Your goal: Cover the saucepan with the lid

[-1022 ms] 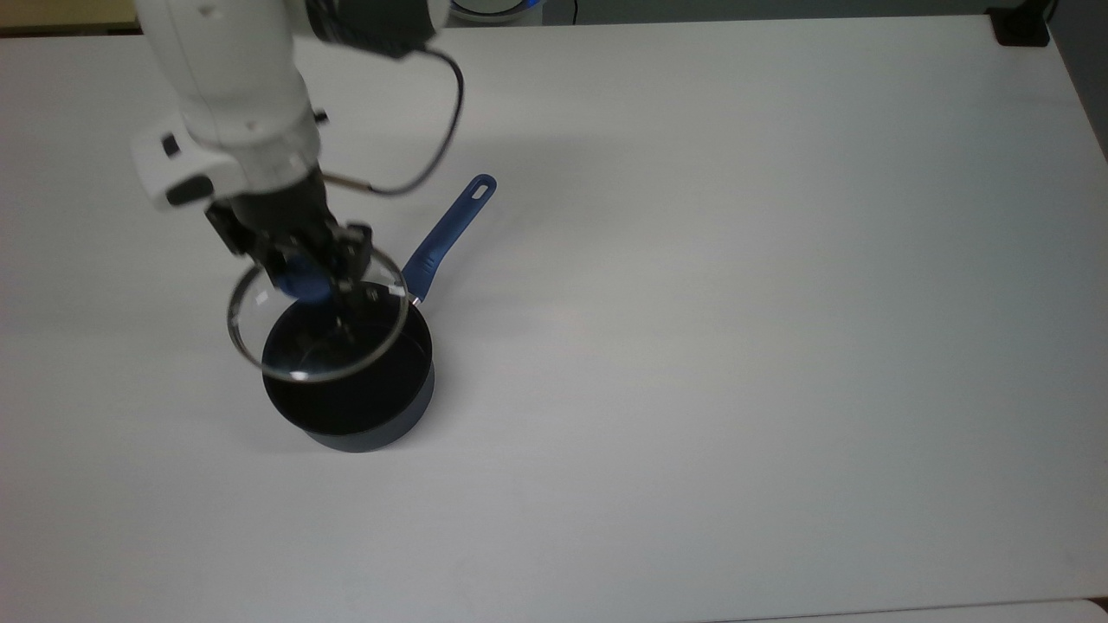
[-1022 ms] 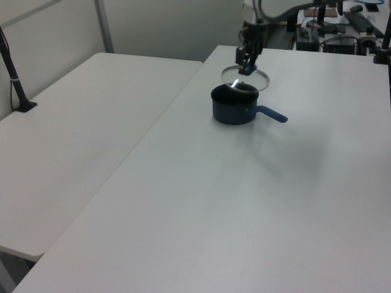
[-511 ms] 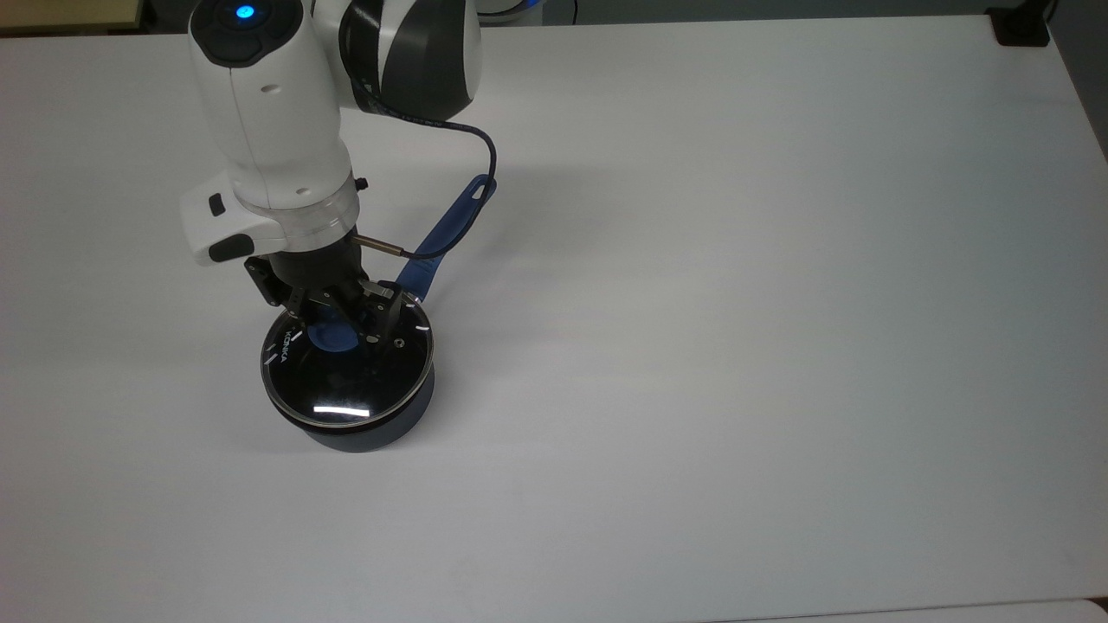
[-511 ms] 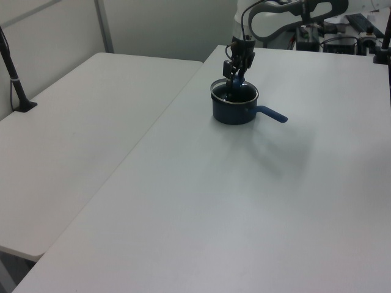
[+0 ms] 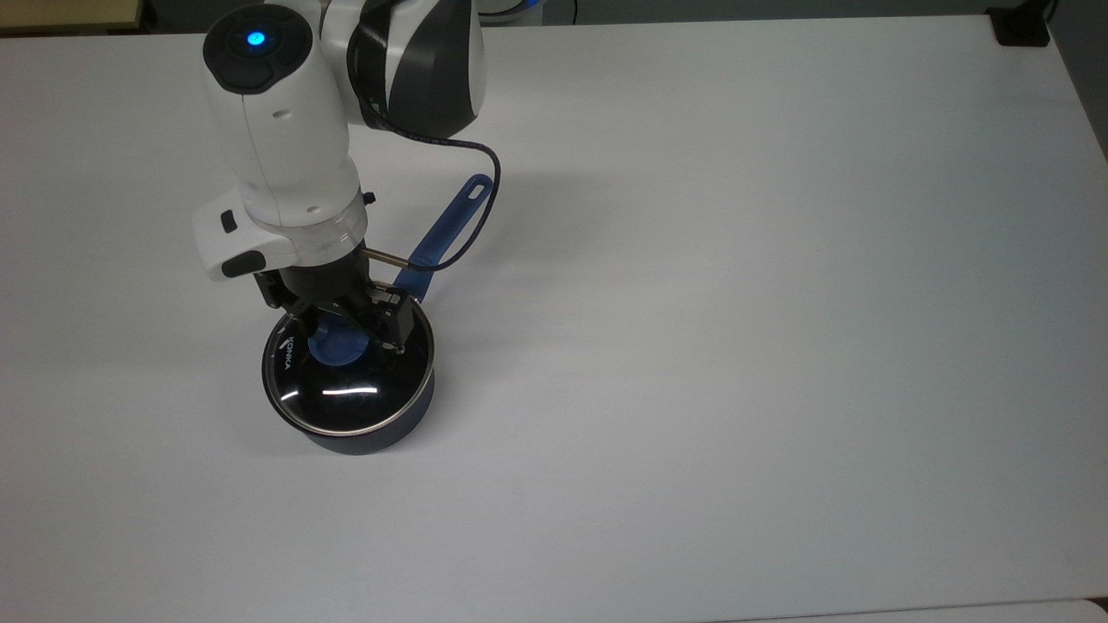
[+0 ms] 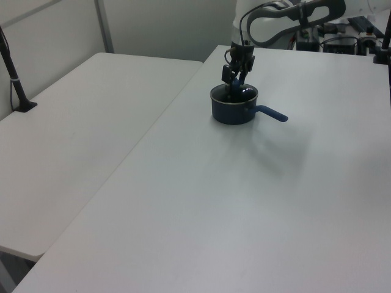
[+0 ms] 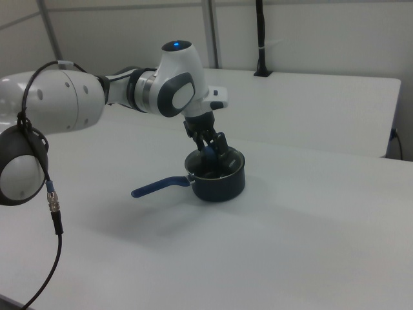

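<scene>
The dark blue saucepan (image 5: 381, 433) stands on the white table, its long blue handle (image 5: 446, 221) pointing toward the top view's upper right. The glass lid (image 5: 346, 394) lies flat on the saucepan's rim, white lettering at its left. My gripper (image 5: 346, 336) is straight above the lid's blue knob (image 5: 333, 353), open, with one finger on each side of the knob and a gap between. In the left view the gripper (image 6: 236, 78) hangs just over the saucepan (image 6: 232, 110). The right view shows the gripper (image 7: 211, 152) above the saucepan (image 7: 219, 184), with the handle (image 7: 158, 187) toward the right view's left.
The white table (image 5: 736, 303) stretches wide to the top view's right and front of the pan. A second table (image 6: 73, 134) adjoins on the left view's left, with a black clamp post (image 6: 15, 79) on it. A black cable (image 5: 467, 199) loops from the wrist over the handle.
The lid came down from a tilted hover onto the saucepan's rim. The fingers have since spread apart from the knob and the lid sits level.
</scene>
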Available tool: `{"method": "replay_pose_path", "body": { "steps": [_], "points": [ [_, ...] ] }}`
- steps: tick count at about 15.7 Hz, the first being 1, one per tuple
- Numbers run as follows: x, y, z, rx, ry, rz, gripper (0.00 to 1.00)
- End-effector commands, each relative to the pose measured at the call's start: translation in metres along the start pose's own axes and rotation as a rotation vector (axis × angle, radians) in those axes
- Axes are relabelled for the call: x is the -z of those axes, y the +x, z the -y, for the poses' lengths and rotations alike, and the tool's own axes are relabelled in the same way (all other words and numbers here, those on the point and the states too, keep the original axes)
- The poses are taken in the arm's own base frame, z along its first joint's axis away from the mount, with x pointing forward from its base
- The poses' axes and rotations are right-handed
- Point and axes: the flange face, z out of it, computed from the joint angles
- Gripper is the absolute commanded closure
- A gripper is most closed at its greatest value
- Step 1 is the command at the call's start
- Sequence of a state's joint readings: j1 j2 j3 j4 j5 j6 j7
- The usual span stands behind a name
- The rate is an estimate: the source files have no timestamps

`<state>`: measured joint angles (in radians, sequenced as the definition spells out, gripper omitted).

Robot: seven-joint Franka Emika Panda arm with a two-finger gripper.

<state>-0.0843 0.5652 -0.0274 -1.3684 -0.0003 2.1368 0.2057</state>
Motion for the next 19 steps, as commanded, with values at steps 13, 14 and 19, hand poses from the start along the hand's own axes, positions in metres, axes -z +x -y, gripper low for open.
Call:
{"method": "replay_pose_path", "body": {
  "steps": [13,14,19],
  "points": [
    [0.184,-0.111,0.055,0.128,-0.053,0.152,0.0],
    [0.199,-0.123,0.051,0.131,-0.051,0.153,0.0],
    [0.231,-0.158,0.028,0.127,-0.048,0.156,0.0]
  ]
}}
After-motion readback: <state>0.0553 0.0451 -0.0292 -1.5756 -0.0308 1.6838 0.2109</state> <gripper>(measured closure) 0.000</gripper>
